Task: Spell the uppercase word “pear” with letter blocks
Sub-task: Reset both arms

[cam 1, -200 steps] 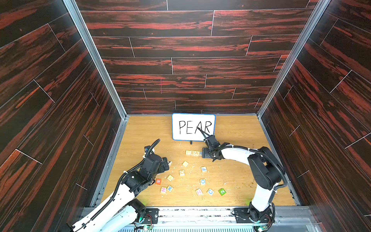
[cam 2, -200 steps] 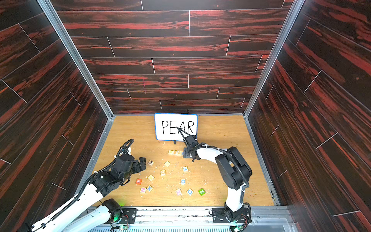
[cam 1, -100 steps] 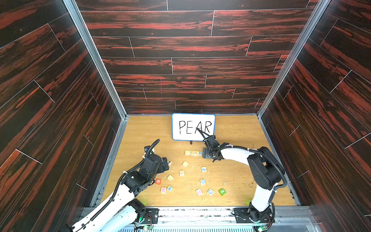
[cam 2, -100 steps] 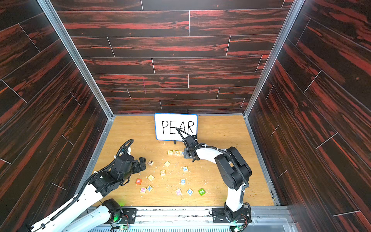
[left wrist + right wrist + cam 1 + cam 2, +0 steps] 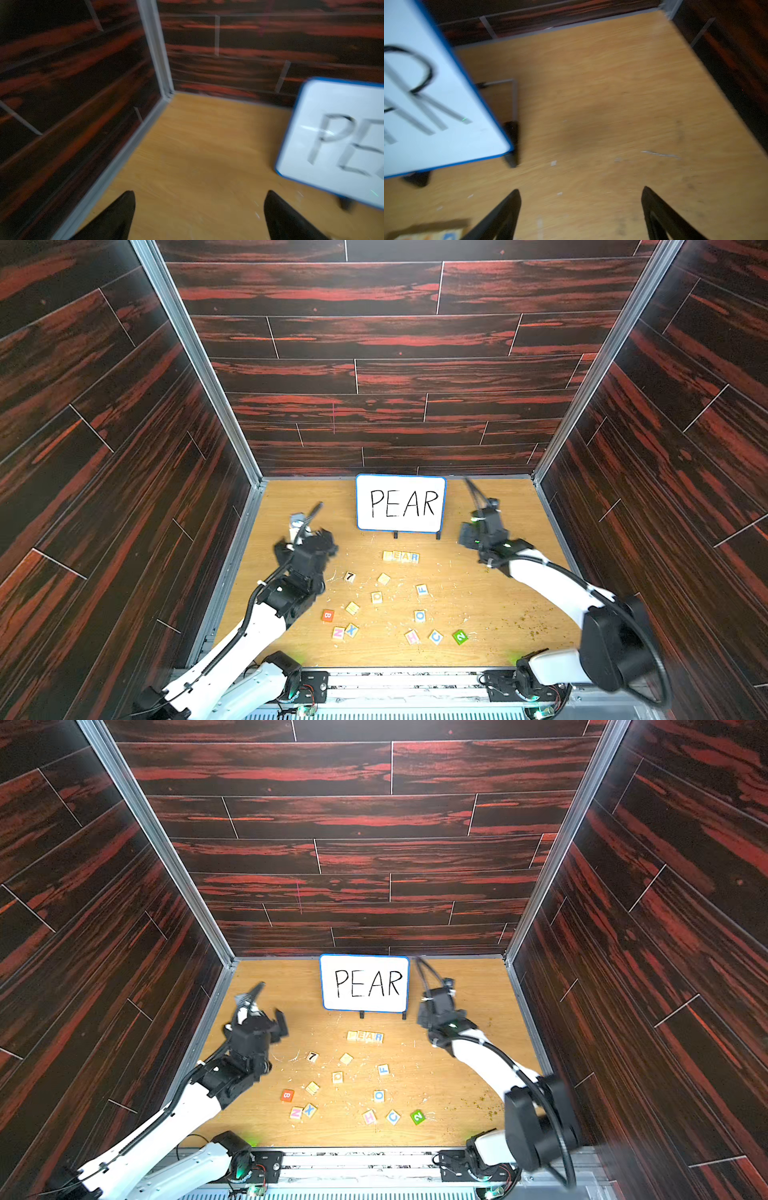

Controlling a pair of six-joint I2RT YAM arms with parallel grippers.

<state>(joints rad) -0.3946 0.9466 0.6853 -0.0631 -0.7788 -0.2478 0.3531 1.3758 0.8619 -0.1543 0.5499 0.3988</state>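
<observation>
The four letter blocks (image 5: 401, 556) lie side by side in a row reading P, E, A, R, just in front of the whiteboard's feet; both top views show the row (image 5: 365, 1037). My left gripper (image 5: 199, 194) is open and empty over bare floor to the left of the row, near the back left corner (image 5: 322, 543). My right gripper (image 5: 581, 189) is open and empty too, off the row's right side beside the whiteboard (image 5: 469, 533). The blue-lettered end of the row (image 5: 446, 235) shows at the edge of the right wrist view.
A blue-rimmed whiteboard (image 5: 401, 504) with PEAR written on it stands at the back middle on black feet. Several loose blocks lie nearer the front, among them a black 7 (image 5: 350, 576), a red B (image 5: 327, 615) and a green 2 (image 5: 460, 637). Dark walls close three sides.
My right gripper has left the row's right end, swung away to the right and opened wider. My left gripper has moved back and left, away from the loose blocks.
</observation>
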